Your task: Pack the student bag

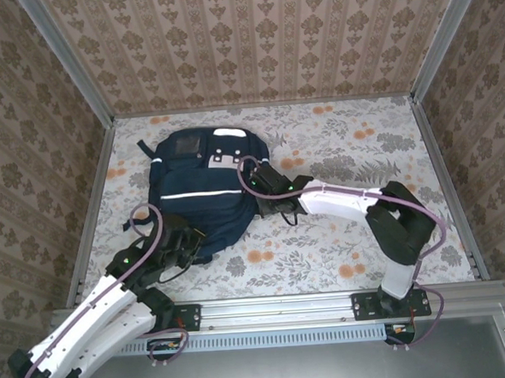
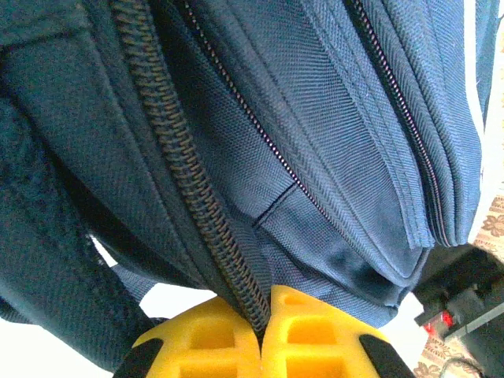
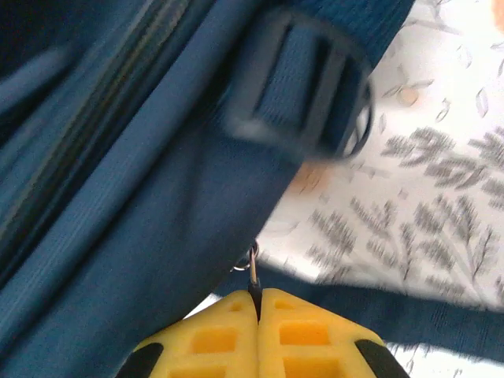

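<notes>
The navy student bag lies flat on the floral table, its white stripe across the middle. My left gripper is at the bag's near edge, its yellow fingers shut on the dark zipper band of the bag. My right gripper is at the bag's right side. There its yellow fingers are shut on a thin metal zipper pull hanging from the blue fabric. A dark strap buckle shows blurred above it.
A blue strap trails over the floral table cloth right of the bag. Patterned walls close in the table on three sides. A metal rail runs along the near edge.
</notes>
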### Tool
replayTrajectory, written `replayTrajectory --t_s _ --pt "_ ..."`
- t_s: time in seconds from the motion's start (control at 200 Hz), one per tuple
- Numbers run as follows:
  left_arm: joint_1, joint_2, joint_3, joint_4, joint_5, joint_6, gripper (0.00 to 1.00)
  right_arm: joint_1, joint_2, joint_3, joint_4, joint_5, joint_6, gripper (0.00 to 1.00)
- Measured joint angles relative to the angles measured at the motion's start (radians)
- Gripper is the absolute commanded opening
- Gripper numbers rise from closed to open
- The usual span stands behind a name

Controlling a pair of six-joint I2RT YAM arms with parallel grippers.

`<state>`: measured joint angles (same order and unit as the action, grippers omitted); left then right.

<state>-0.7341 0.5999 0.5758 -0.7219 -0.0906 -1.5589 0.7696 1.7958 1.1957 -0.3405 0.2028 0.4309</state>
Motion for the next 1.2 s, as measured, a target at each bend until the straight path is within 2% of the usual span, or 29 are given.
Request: replayTrajectory --t_s 0.145,0.275,0.525,0.56,0.59,0.62,0.665,0.69,0.78,0.915,0.985,1.075,1.2 --pt "0.015 -0.066 0.000 -0.047 0.004 0.026 0.00 -0.055 0.126 0.121 -0.009 0.006 -0.030 0.00" --pt "0.033 -0.089 0.000 -0.041 0.024 0.055 0.00 -0.084 0.211 0.229 -0.057 -0.041 -0.040 0.00" --pt "0.062 -0.091 0.000 -0.026 0.062 0.107 0.00 -0.131 0.242 0.293 -0.075 -0.126 -0.039 0.00" --pt "0.067 -0.089 0.000 -0.022 0.070 0.116 0.00 -0.139 0.242 0.293 -0.074 -0.095 -0.039 0.00" --pt "0.070 -0.084 -0.001 -0.025 0.076 0.122 0.00 -0.157 0.243 0.292 -0.070 -0.069 -0.039 0.08" --pt "0.076 -0.076 -0.002 -0.027 0.083 0.129 0.07 -0.180 0.243 0.292 -0.066 -0.044 -0.035 0.21" --pt "0.082 -0.051 -0.003 -0.023 0.099 0.143 0.26 -0.220 0.242 0.290 -0.059 -0.009 -0.036 0.41" --pt "0.083 -0.026 -0.003 -0.016 0.107 0.159 0.39 -0.238 0.241 0.288 -0.055 0.009 -0.034 0.47" --pt "0.083 0.072 0.008 0.012 0.136 0.199 0.66 -0.296 0.229 0.269 -0.053 0.059 -0.035 0.50" --pt "0.084 0.214 0.114 0.003 0.147 0.303 0.91 -0.290 0.138 0.200 -0.057 0.082 -0.035 0.54" --pt "0.090 0.260 0.194 -0.026 0.138 0.370 1.00 -0.278 0.059 0.160 -0.058 0.085 -0.034 0.60" --pt "0.122 0.310 0.299 -0.079 0.123 0.463 1.00 -0.269 -0.063 0.111 -0.058 0.093 -0.039 0.70" --pt "0.241 0.399 0.480 -0.126 0.092 0.649 1.00 -0.274 -0.238 0.035 -0.050 0.127 -0.038 0.93"
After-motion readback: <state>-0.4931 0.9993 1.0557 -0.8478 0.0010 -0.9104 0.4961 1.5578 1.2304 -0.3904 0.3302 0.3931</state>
